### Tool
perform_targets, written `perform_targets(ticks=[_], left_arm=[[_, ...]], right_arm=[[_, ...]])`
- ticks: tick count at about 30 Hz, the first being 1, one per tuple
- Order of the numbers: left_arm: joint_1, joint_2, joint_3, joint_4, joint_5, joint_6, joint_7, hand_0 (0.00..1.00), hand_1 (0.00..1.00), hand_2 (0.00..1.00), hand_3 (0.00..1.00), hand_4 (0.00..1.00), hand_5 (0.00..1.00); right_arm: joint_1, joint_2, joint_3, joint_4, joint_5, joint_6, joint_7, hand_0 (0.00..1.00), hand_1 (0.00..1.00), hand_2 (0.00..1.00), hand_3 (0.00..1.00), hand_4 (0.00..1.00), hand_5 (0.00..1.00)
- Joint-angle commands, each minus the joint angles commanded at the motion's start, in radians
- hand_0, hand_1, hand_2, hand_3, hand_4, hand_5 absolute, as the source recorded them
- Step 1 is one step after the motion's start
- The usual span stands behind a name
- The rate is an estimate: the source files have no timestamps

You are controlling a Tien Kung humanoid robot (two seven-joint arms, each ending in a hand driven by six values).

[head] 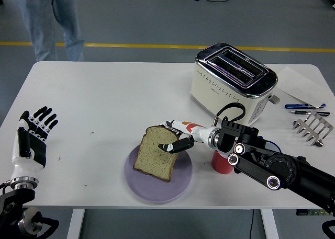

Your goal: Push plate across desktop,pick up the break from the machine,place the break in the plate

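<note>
A slice of brown bread [155, 152] hangs tilted just above the purple plate [158, 172], its lower edge close to the plate's surface. My right hand [175, 138] grips the slice at its right edge, fingers curled around it. The cream and chrome toaster [232, 80] stands behind, at the right, with both slots empty. My left hand [30, 139] is raised at the table's left edge, fingers spread, holding nothing.
A red cup [222, 163] stands under my right forearm, right of the plate. A metal toast rack [313, 128], pens [304, 106] and paper [299, 84] lie at the far right. A person [48, 19] stands beyond the table's far left corner.
</note>
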Motion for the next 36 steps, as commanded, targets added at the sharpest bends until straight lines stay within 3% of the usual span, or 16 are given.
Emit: perform_targets(ticks=[1,2,9,18,19,20,25,26,31,32,36], left_arm=[[0.0,0.0,0.0,0.0,0.0,0.0,0.0,0.743,0.693,0.739,0.617,0.507,0.998],[-0.001,0.0,0.0,0.001,-0.001,0.0,0.0,0.716,0.683,0.726,0.629,0.51,0.998],[0.002,-0.001,0.004,0.003,-0.002,0.001,-0.001,0.725,0.688,0.73,0.636,0.514,0.998],[0.007,0.001,0.01,0.003,-0.002,0.001,-0.001,0.728,0.693,0.733,0.643,0.516,0.998],[0.008,0.002,0.011,0.003,-0.002,0.001,-0.001,0.728,0.693,0.733,0.643,0.516,0.998],[0.008,0.002,0.011,0.003,-0.002,0.0,-0.001,0.736,0.705,0.74,0.649,0.524,0.998],[0.008,0.002,0.01,0.001,0.0,0.0,0.0,0.736,0.705,0.74,0.649,0.524,0.998],[0.008,0.002,0.009,0.0,0.0,0.0,0.0,0.742,0.708,0.739,0.643,0.529,0.998],[0.002,0.001,0.005,-0.003,0.006,0.0,0.0,0.742,0.708,0.739,0.643,0.529,0.998],[0.0,0.001,0.002,-0.006,0.007,0.0,0.0,0.743,0.707,0.738,0.637,0.523,0.998],[-0.004,0.001,-0.009,-0.02,0.014,0.001,0.001,0.743,0.707,0.738,0.637,0.523,0.998]], right_arm=[[0.0,0.0,0.0,-0.001,-0.005,-0.003,0.002,0.795,0.803,0.864,0.937,0.741,0.489],[-0.001,-0.001,0.006,0.0,-0.021,-0.018,0.012,0.859,0.852,0.946,0.965,0.757,0.501],[-0.003,-0.016,0.066,0.033,-0.074,-0.144,0.069,0.872,0.865,0.948,0.966,0.762,0.506],[-0.024,-0.058,0.167,0.154,-0.079,-0.195,0.108,0.873,0.868,0.923,0.945,0.762,0.511],[-0.028,-0.066,0.187,0.18,-0.059,-0.203,0.126,0.873,0.868,0.923,0.945,0.762,0.511],[-0.03,-0.07,0.197,0.197,-0.046,-0.206,0.135,0.792,0.781,0.792,0.82,0.703,0.446],[-0.049,-0.097,0.284,0.298,0.088,-0.185,0.191,0.792,0.781,0.792,0.82,0.703,0.446],[-0.054,-0.102,0.308,0.321,0.12,-0.181,0.198,0.746,0.729,0.727,0.742,0.612,0.425],[-0.086,-0.126,0.423,0.397,0.268,-0.172,0.218,0.746,0.729,0.727,0.742,0.612,0.425],[-0.097,-0.134,0.453,0.41,0.303,-0.177,0.219,0.745,0.725,0.725,0.739,0.572,0.468],[-0.134,-0.162,0.56,0.42,0.394,-0.193,0.22,0.745,0.725,0.725,0.739,0.572,0.468]])
